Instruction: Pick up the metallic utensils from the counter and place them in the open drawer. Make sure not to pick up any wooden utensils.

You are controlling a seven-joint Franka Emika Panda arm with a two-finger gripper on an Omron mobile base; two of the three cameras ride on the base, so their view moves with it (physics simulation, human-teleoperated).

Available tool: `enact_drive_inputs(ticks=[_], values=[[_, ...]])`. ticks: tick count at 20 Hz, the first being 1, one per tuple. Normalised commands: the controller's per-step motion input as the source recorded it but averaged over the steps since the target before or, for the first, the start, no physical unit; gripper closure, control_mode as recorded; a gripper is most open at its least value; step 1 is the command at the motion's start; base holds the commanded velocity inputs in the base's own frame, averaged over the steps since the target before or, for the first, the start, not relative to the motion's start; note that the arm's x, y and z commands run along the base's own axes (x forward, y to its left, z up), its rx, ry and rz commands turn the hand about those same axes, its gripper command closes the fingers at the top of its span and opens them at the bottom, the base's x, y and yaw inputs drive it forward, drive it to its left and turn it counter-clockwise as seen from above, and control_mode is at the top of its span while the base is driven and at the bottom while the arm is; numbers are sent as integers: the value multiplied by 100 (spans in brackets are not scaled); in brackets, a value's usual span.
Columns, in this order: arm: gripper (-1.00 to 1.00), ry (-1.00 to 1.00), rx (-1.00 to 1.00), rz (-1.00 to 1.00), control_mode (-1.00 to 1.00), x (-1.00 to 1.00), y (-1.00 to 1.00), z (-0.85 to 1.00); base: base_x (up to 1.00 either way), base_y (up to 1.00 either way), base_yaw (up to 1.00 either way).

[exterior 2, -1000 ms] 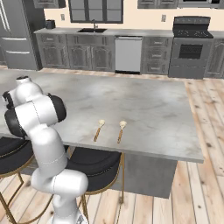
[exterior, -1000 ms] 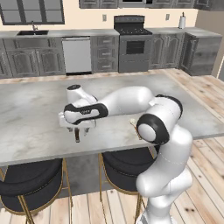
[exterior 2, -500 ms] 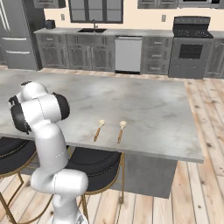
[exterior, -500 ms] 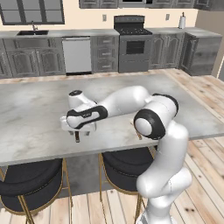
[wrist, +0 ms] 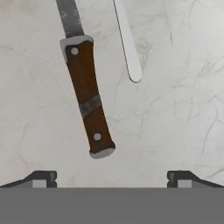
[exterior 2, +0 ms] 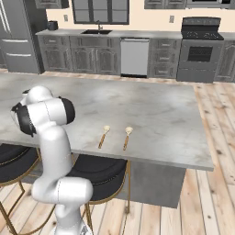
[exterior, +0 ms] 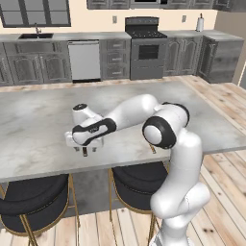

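Gripper (wrist: 112, 177): jaws spread wide, nothing between them, poised low over the counter (wrist: 183, 109).
Knife (wrist: 87, 94): lies flat just ahead of the fingertips (wrist: 41, 177), brown handle nearest, blade pointing away.
Fork (wrist: 127, 43): beside the knife, apart from it; only its pale handle end is visible.
Wooden utensils (exterior 2: 114, 137): well apart from the knife; leave them.
Advice: centre the jaws across the knife's handle, then descend.

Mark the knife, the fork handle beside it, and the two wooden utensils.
knife (wrist: 89, 103): hand view, on the brown handle's middle band.
fork handle (wrist: 128, 48): hand view, on the pale shaft above its rounded end.
wooden utensils (exterior 2: 126, 137): right base view, on the right one's handle.
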Motion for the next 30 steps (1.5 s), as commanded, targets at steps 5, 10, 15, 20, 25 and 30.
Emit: enact_drive_inputs(ticks=[5,10,15,20,25,30], values=[[-100,0,-2,0,-100,14,18,-5,0,0,0],[-100,0,-3,0,-100,22,0,-20,0,0,0],[-100,0,0,0,-100,16,0,-13,0,0,0],[-100,0,0,0,-100,2,0,-17,0,0,0],[-100,0,0,0,-100,0,0,-28,0,0,0],[-100,0,0,0,-100,0,0,-20,0,0,0]])
